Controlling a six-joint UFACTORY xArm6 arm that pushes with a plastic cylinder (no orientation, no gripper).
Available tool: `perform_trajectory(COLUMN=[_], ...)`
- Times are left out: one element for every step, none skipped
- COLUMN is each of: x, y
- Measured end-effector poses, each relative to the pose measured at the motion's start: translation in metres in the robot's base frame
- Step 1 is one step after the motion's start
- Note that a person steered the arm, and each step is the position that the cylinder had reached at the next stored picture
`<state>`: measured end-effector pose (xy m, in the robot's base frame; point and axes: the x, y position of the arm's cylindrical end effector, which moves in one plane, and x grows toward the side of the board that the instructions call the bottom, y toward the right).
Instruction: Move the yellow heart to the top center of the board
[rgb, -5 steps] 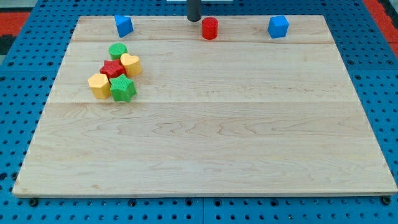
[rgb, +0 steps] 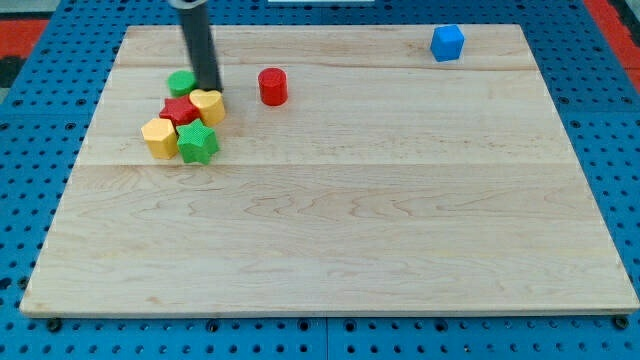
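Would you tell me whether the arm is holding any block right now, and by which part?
Nothing is held: my tip only stands at the upper edge of the yellow heart, beside the green block.

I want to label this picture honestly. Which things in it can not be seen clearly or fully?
- My tip: in the camera view it ends between the green cylinder and the yellow heart; contact cannot be told.
- Green cylinder: the rod covers its right side.
- Red star: hemmed in by neighbours, so its outline is partly hidden.
- A blue block at the top left: not visible; the rod may hide it.
- Rod's upper part: cut off by the view's top.
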<state>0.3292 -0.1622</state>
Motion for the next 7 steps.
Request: perform_trajectory(x=[0.019, 0.037, 0.036, 0.057, 0.087, 0.081, 0.021], y=[-0.011, 0.049, 0.114, 0.099, 0.087, 0.142, 0.148])
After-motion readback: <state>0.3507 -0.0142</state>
